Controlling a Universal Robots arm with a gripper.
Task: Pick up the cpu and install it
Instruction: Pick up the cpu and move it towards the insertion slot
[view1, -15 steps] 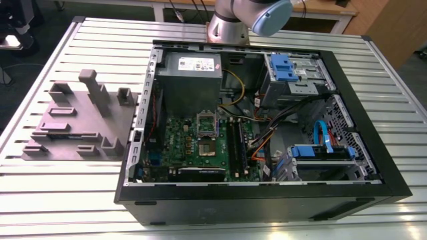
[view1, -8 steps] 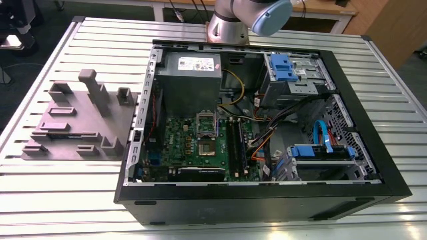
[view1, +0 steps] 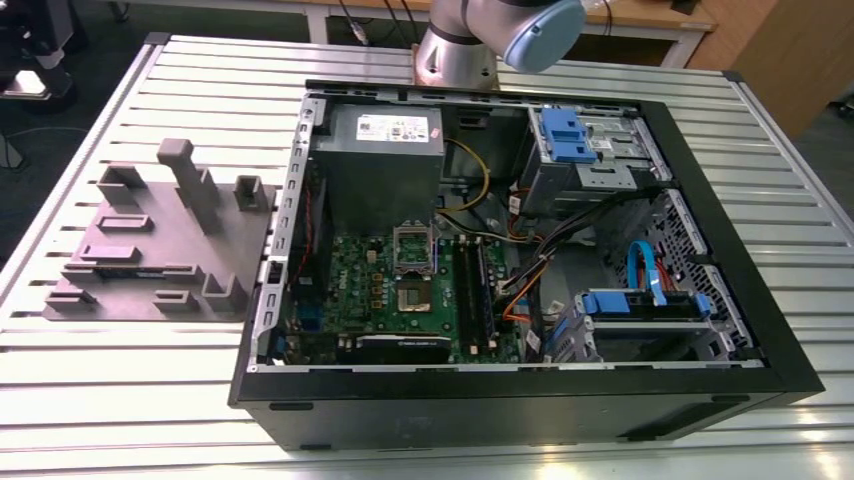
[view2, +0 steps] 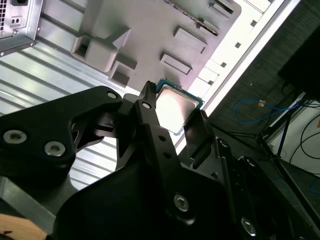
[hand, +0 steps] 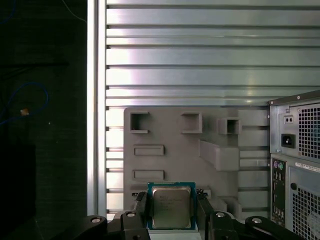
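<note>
The cpu (hand: 171, 206) is a flat square chip with a silver metal top and a thin green edge. It sits clamped between my two black fingers (hand: 141, 206), so my gripper (hand: 172, 212) is shut on it. In the second wrist view the cpu (view2: 175, 106) shows its shiny top between the same fingers (view2: 148, 102) of my gripper (view2: 172, 117). It hangs well above the grey plastic fixture (hand: 190, 150), near the fixture's edge. In the exterior view the motherboard's socket (view1: 411, 265) lies open inside the computer case (view1: 534, 380).
The grey fixture (view1: 160, 240) with upright blocks lies on the slatted metal table (view1: 134, 400) at the exterior view's left, beside the open case. Inside the case are a power supply (view1: 384, 135), blue drive brackets (view1: 567, 135) and loose cables (view1: 561, 260). The table edge (hand: 95, 100) borders dark floor.
</note>
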